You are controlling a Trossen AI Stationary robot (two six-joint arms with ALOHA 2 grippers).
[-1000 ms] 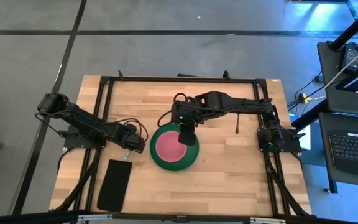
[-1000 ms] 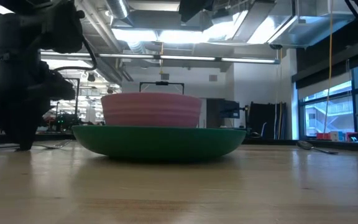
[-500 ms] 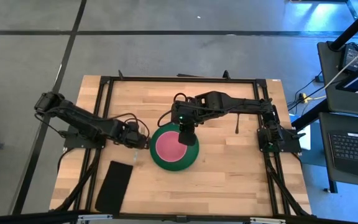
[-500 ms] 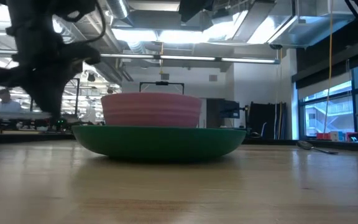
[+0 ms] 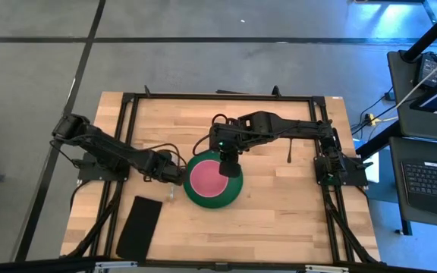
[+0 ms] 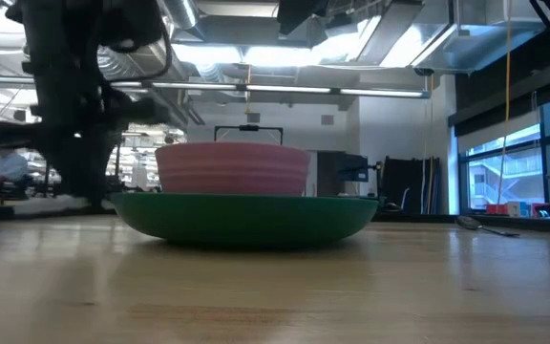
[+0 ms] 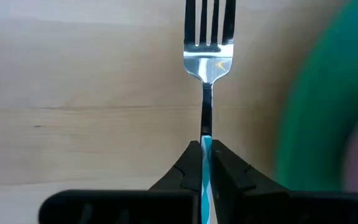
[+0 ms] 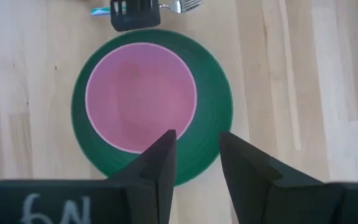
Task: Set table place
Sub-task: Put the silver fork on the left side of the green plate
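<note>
The round green plate (image 5: pixel 212 199) rests on the table (image 5: pixel 279 212) with the pink bowl (image 5: pixel 207 178) standing in it; the low view shows the bowl (image 6: pixel 232 169) rising above the plate (image 6: pixel 246 216). My left gripper (image 5: pixel 171 177) sits just left of the plate, shut on the silver fork (image 7: pixel 209 37). My right gripper (image 8: pixel 194 140) hovers open above the bowl (image 8: pixel 140 96) and plate (image 8: pixel 213 106), touching nothing. The dark spoon (image 5: pixel 288 154) lies on the wood right of the plate. My left gripper pinches the fork's thin handle (image 7: pixel 206 132) between its two fingers. The fork runs on in line with the fingers, tines (image 7: pixel 210 22) out in front over the wood. The handle's rear end sticks out behind the fingers. Whether the fork touches the table, I cannot tell.
A black rectangular cloth (image 5: pixel 139 226) lies near the table's near-left corner. Black rails (image 5: pixel 226 97) frame the tabletop. Bare wood shows on the near side and right of the plate (image 5: pixel 294 220).
My left gripper has carried the fork from beside the black cloth toward the table's right, up to the plate's left edge, after closing on it. In the low view that arm has shifted closer to the plate.
</note>
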